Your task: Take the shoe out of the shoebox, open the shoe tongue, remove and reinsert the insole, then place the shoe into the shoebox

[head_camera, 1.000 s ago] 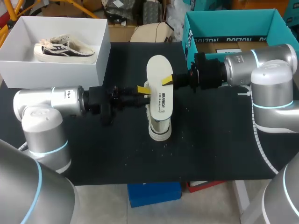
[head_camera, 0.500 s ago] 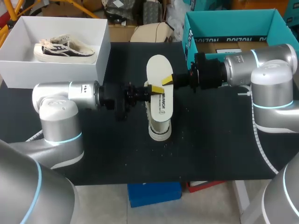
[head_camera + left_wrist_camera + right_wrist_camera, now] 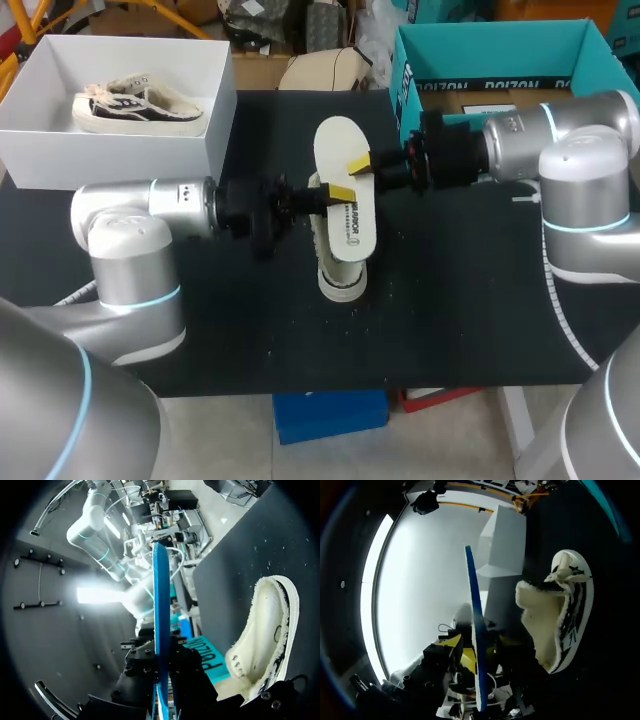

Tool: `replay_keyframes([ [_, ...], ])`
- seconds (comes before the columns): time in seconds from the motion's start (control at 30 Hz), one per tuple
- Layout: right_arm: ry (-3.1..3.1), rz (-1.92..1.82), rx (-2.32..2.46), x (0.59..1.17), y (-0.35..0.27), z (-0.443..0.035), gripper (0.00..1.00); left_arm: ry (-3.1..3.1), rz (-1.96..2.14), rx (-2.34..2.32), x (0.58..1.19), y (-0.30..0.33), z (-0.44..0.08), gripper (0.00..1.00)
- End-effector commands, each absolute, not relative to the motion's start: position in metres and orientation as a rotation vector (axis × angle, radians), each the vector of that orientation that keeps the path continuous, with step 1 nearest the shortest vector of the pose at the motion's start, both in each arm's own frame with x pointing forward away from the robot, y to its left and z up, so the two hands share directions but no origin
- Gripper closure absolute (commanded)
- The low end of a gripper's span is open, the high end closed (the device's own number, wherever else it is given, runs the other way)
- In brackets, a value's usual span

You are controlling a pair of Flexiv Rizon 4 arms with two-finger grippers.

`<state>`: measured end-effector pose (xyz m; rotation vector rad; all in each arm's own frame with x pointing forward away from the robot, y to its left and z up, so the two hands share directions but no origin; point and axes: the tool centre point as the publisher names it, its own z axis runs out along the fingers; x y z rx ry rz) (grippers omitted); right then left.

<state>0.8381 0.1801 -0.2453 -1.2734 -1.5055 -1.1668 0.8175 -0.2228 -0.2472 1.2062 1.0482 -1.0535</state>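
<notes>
A white insole (image 3: 340,175) with a blue underside hangs above the fleece-lined shoe (image 3: 340,272) on the black table. My left gripper (image 3: 337,192) comes in from the left and is shut on the insole's near side edge. In the left wrist view the insole (image 3: 161,605) runs edge-on into my left gripper (image 3: 161,692), with the shoe (image 3: 265,630) beside it. My right gripper (image 3: 362,163) is at the insole's other edge, open. In the right wrist view the insole (image 3: 475,615) stands between the spread fingers of my right gripper (image 3: 479,652), with the shoe (image 3: 560,615) off to one side.
A white shoebox (image 3: 120,150) at the back left holds a second shoe (image 3: 135,105). A teal box (image 3: 500,45) stands at the back right, behind my right arm. Bare black tabletop (image 3: 450,320) lies in front of the shoe.
My left arm has moved right to the insole and its fingers have shut on it. My right gripper has opened off the insole and drawn back a little to the right.
</notes>
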Motion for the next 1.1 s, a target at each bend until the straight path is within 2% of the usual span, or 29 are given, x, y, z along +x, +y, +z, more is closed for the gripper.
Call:
replay_keyframes([
  [0.03, -1.553, -1.159, -1.321, 0.832, 0.171, -0.233, 0.0, 1.132, -1.041, 1.175, 0.79, -0.202, -0.247, 1.0],
  [0.7, -2.167, -1.12, -1.593, 0.804, 0.116, -0.206, 0.0, 1.457, -0.969, 1.308, 0.723, -0.154, -0.264, 1.0],
  [1.1, -2.151, -1.146, -1.661, 0.785, 0.105, -0.205, 0.0, 1.463, -1.041, 1.339, 0.712, -0.154, -0.264, 1.0],
])
